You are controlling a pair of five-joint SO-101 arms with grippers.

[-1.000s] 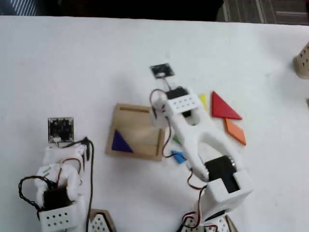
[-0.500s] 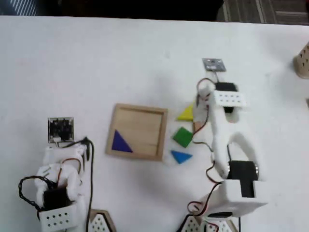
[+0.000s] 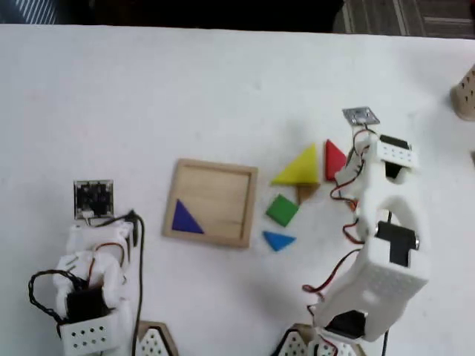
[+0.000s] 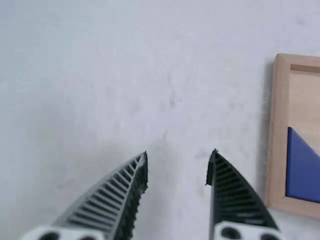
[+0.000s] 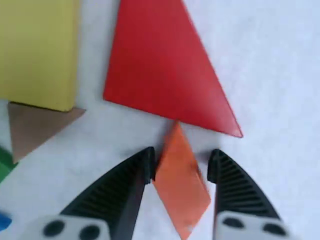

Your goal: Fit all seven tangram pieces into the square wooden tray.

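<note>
White counter [image 3: 148,96] is carrying everything. Left tool [image 4: 179,151] is hanging parted over bare surface beside the wooden tray [image 3: 215,165], which is holding a dark blue triangle [image 3: 184,219]. Past it, a small blue triangle [image 3: 278,240], green square [image 3: 282,209], yellow triangle [image 3: 299,169], brown triangle [image 3: 306,191] and red triangle [image 3: 333,159] are lying loose. Right tool [image 5: 182,151], narrowly spread, is straddling the orange piece [image 5: 181,185], whose tip is touching the red triangle.

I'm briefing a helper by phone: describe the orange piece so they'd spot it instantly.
Beside the wooden tray lie loose pieces. By an edge of the red triangle, between the jaws of the right gripper, sits the orange parallelogram: the only orange piece.
</note>
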